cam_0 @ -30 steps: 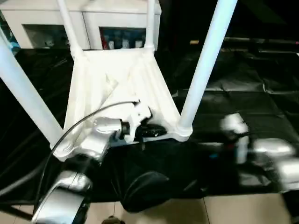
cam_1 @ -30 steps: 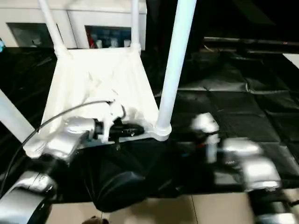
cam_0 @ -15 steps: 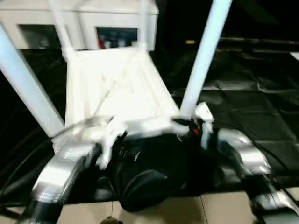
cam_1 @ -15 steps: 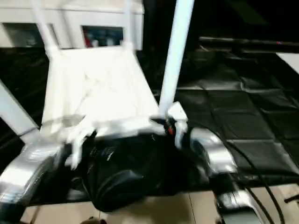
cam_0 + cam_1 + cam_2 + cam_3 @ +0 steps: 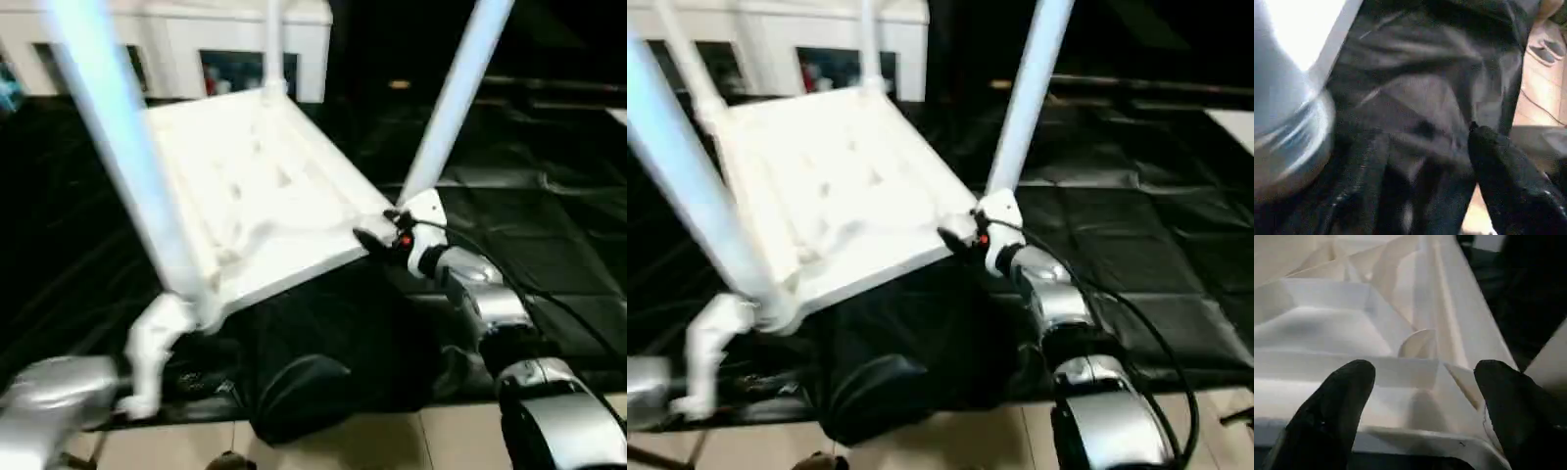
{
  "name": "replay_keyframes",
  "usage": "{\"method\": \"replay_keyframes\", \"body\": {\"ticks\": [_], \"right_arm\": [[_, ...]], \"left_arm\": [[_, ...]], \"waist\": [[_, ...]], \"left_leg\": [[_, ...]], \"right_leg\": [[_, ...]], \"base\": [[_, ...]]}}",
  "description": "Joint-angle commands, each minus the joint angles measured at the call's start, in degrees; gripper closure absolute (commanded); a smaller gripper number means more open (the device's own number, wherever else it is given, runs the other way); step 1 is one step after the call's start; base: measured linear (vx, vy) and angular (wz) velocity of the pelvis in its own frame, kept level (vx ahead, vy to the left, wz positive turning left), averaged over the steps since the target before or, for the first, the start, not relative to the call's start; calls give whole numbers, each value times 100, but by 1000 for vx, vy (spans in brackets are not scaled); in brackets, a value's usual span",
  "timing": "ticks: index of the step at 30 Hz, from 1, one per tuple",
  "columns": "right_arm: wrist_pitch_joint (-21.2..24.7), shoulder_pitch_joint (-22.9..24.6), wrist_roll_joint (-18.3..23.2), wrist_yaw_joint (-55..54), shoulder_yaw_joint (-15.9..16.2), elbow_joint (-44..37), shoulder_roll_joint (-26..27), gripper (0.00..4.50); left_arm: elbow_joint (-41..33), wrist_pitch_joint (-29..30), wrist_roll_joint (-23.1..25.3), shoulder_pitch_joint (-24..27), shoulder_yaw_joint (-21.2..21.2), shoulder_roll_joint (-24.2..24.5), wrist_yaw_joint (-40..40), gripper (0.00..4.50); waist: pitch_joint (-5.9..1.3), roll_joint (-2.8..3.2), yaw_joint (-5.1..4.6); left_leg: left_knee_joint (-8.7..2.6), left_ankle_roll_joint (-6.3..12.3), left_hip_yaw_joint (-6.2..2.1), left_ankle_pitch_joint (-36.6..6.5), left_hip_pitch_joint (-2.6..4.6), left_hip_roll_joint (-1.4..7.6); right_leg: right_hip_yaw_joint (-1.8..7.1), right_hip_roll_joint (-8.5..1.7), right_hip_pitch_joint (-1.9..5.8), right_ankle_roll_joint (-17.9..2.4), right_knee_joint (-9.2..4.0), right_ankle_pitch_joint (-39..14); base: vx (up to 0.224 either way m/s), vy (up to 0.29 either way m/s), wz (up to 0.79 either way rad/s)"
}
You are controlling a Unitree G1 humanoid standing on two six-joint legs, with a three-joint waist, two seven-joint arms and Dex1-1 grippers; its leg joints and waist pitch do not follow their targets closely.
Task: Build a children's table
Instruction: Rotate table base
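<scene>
Right gripper (image 5: 377, 238) stands wide open at the tabletop's (image 5: 255, 186) near edge, beside the near right leg (image 5: 453, 93); nothing is clamped. In the left eye view the tabletop lies underside up on the black cloth (image 5: 549, 235), tilted, and three legs rise from its corner sockets. The fourth is discernible in the right eye view, so the build is judged nearly complete. The left gripper (image 5: 186, 377) hangs below the near left corner, clear of it.

In the left wrist view both fingers (image 5: 1508, 181) are parted over the cloth, gripping nothing.

In the right wrist view the fingers (image 5: 1337, 406) straddle the ribbed rim.

One second earlier the left gripper lay on the tabletop's near edge, and the right was well apart from it.
</scene>
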Motion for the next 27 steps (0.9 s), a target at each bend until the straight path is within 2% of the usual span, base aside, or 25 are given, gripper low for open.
{"method": "replay_keyframes", "body": {"ticks": [1, 4, 7, 8, 10, 12, 13, 14, 16, 17, 18, 21, 23, 27], "right_arm": [[-172, -127, 84, -13, -209, 121, -67, 68], [-139, 41, 185, 441, -170, -134, -74, 68], [-113, 190, 191, 506, -138, -326, -93, 68], [13, 497, 242, 457, -138, -730, -107, 68], [88, 740, 300, 394, -163, -1041, -106, 68], [119, 952, 294, 402, -169, -1213, -126, 68], [189, 1135, 273, 325, -186, -1356, -142, 68], [250, 1231, 252, 287, -200, -1441, -148, 68], [357, 1332, 198, 210, -198, -1513, -156, 68], [449, 1400, 158, 147, -193, -1571, -161, 68], [529, 1441, 129, 57, -200, -1583, -157, 68], [662, 1441, 35, -253, -214, -1416, -133, 68], [607, 1326, -97, -502, -167, -1236, -92, 68], [473, 984, -90, -557, -168, -882, 81, 68]], "left_arm": [[44, -6, -182, 3, 475, 203, -51, 128], [266, -42, -317, -199, 782, 300, 3, 119], [340, -46, -419, -372, 840, 237, 35, 85], [427, -109, -583, -618, 929, 66, 143, 78], [490, -203, -620, -708, 964, -8, 227, 59], [619, -414, -622, -743, 955, -23, 298, 48], [639, -460, -784, -861, 992, -170, 344, 33], [637, -477, -879, -954, 1015, -270, 377, 33], [606, -480, -1014, -1087, 1022, -399, 400, 16], [579, -466, -1117, -1170, 1012, -473, 403, 8], [538, -431, -1215, -1232, 979, -537, 389, 3], [458, -347, -1371, -1422, 702, -740, 369, 3], [670, -547, -1173, -1628, 379, -861, 536, 3], [971, -896, -865, -1936, -41, -1070, 627, 3]], "waist": [[-301, 119, -53], [-354, 129, -38], [-379, 122, -10], [-377, 124, -7], [-391, 118, 7], [-389, 92, -9], [-387, 88, -15], [-379, 85, -1], [-375, 94, -6], [-376, 73, -22], [-374, 79, -8], [-374, 70, -14], [-376, 94, -22], [-390, 93, -31]], "left_leg": [[-404, -155, -88, -1779, 171, 185], [-379, -66, -84, -1536, 186, 190], [-355, -20, -70, -1255, 190, 188], [-346, 5, -60, -1161, 179, 172], [-342, -5, -73, -1128, 172, 173], [-340, 0, -72, -1235, 163, 168], [-347, -7, -79, -1294, 157, 168], [-352, -74, -79, -1428, 178, 179], [-363, -120, -90, -1526, 177, 183], [-368, -151, -95, -1589, 166, 184], [-364, -182, -94, -1648, 194, 184], [-360, -250, -95, -1707, 190, 178], [-351, -278, -94, -1743, 190, 174], [-332, -293, -104, -1795, 176, 166]], "right_leg": [[264, -215, 158, -1149, -377, -934], [262, -209, 194, -1205, -335, -545], [259, -211, 210, -1280, -295, -183], [259, -203, 228, -1305, -293, -89], [262, -213, 252, -1278, -283, -14], [261, -222, 250, -1257, -301, -207], [260, -226, 256, -1245, -311, -319], [272, -242, 242, -1203, -340, -600], [268, -238, 229, -1208, -342, -705], [264, -235, 237, -1183, -349, -809], [269, -239, 212, -1158, -358, -898], [273, -236, 203, -1107, -360, -990], [275, -228, 190, -1058, -363, -997], [278, -242, 199, -1031, -354, -1032]], "base": [[0, 0, 0], [0, 0, 0], [0, 0, 0], [0, 0, 0], [0, 0, 0], [0, 0, 0], [0, 0, 0], [0, 0, 0], [0, 0, 0], [0, 0, 0], [0, 0, 0], [0, 0, 0], [0, 0, 0], [0, 0, 0]]}}
